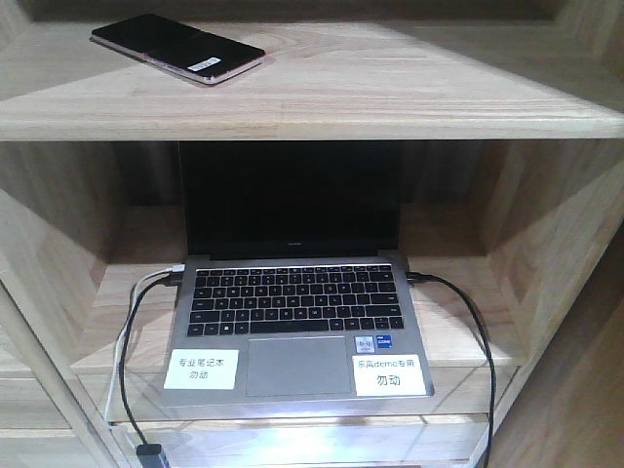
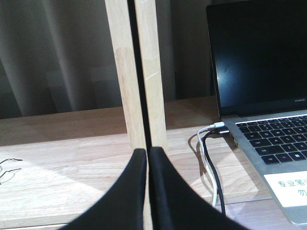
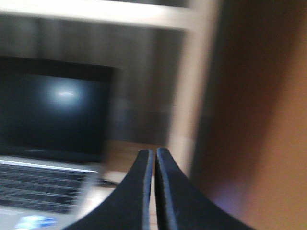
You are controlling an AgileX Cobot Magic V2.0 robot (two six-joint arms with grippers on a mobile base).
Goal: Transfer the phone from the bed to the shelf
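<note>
Both grippers, left [image 2: 147,153] and right [image 3: 154,154], fingers pressed together, holding nothing; phone [image 1: 177,48] flat on shelf [image 1: 409,97] upper board, open laptop [image 1: 292,292] in compartment below

Right wrist view motion-blurred – laptop [image 3: 48,158] keys smeared; cables [image 1: 132,390] cut off at front view's bottom edge

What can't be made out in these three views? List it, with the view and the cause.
- Bed: in no view, so nothing about it can be told.
- Phone: front view only; its sticker print is too small to read.
- Shelf: cut off by every edge of the front view.
- Laptop: smeared by blur in the right wrist view.
- Left gripper and right gripper: only the closed fingertips show; the arms are out of frame.
</note>
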